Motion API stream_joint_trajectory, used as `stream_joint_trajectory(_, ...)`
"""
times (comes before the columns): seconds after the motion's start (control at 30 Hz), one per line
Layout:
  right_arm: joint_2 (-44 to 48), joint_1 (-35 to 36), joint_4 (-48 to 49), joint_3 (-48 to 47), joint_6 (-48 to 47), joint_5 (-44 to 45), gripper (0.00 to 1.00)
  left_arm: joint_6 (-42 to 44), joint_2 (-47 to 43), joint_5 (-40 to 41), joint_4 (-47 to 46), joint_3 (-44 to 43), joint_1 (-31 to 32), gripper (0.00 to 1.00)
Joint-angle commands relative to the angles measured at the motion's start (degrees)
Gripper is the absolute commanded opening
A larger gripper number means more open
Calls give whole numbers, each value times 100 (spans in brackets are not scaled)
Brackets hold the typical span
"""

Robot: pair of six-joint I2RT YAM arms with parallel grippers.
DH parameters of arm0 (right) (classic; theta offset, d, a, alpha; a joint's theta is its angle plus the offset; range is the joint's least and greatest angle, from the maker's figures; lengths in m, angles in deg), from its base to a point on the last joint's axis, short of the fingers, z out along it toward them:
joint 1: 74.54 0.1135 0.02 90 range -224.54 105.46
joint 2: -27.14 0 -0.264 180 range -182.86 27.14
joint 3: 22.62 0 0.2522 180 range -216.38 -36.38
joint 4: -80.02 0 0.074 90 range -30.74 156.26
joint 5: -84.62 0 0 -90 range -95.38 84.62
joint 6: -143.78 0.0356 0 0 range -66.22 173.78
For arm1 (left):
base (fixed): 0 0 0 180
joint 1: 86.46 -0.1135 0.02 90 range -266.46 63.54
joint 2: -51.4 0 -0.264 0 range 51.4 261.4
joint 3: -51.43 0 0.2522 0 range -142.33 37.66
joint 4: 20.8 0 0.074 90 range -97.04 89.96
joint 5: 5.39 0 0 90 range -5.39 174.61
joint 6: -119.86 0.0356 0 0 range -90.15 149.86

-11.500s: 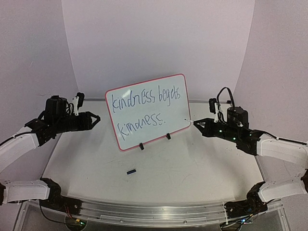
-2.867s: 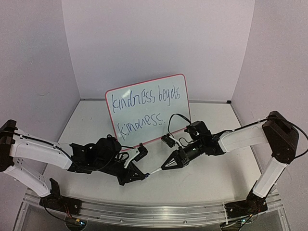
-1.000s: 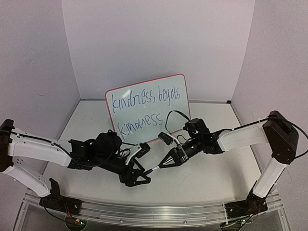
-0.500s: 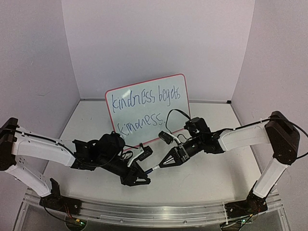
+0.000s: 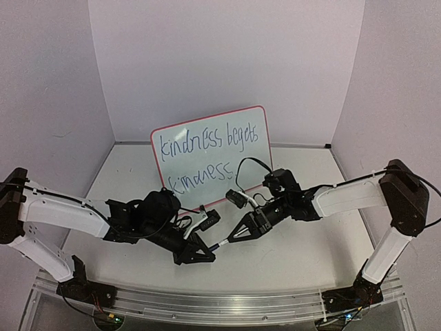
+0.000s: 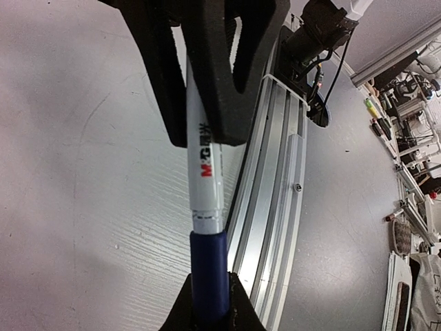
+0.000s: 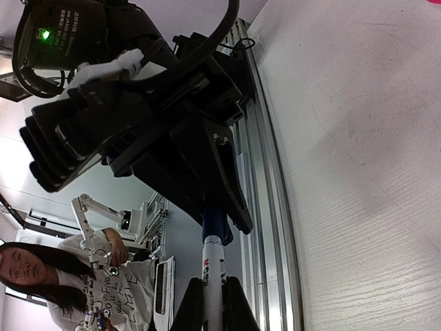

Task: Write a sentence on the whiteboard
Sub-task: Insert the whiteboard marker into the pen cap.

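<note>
**Operator:** What have my end effectors got hold of?

**Observer:** Your left end effector [image 6: 209, 309] is closed tight on the dark-blue cylindrical cap [image 6: 209, 265], which sits on the end of a white plastic marker pen [image 6: 204, 165] printed with red and black lettering. Your right end effector [image 7: 212, 309] is clamped shut on that pen's white barrel. The two point at each other, tip to tip, and the pen spans the short gap between them.

**Operator:** And where is that relative to the board?

**Observer:** The rectangular white whiteboard [image 5: 256, 172] with a thin red rim stands on two small black feet on the pale tabletop [image 5: 310, 241]. Your end effectors meet just in front of its lower edge, low over the tabletop. The dark-blue handwritten sentence [image 5: 207, 143] runs across its face in two lines: "kindness begets kindness." Your left arm reaches in from the whiteboard's left, and your right arm from its right.
</note>
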Motion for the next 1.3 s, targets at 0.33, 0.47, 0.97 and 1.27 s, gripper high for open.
stream_joint_trajectory(0.33, -140, 312, -32, -271, -185, -281, 0, 133, 126, -326, -226, -431, -26, 0)
stream_joint_trajectory(0.47, -115, 369, -46, -289, -225, -300, 0, 31, 160, -593, -343, -547, -26, 0)
stream_joint_trajectory(0.97, -97, 604, -38, -459, -190, -327, 0, 0, 54, -758, -693, -684, -87, 0)
stream_joint_trajectory(1.27, -116, 731, -38, -540, -176, -316, 0, 0, -4, -853, -1009, -783, -146, 0)
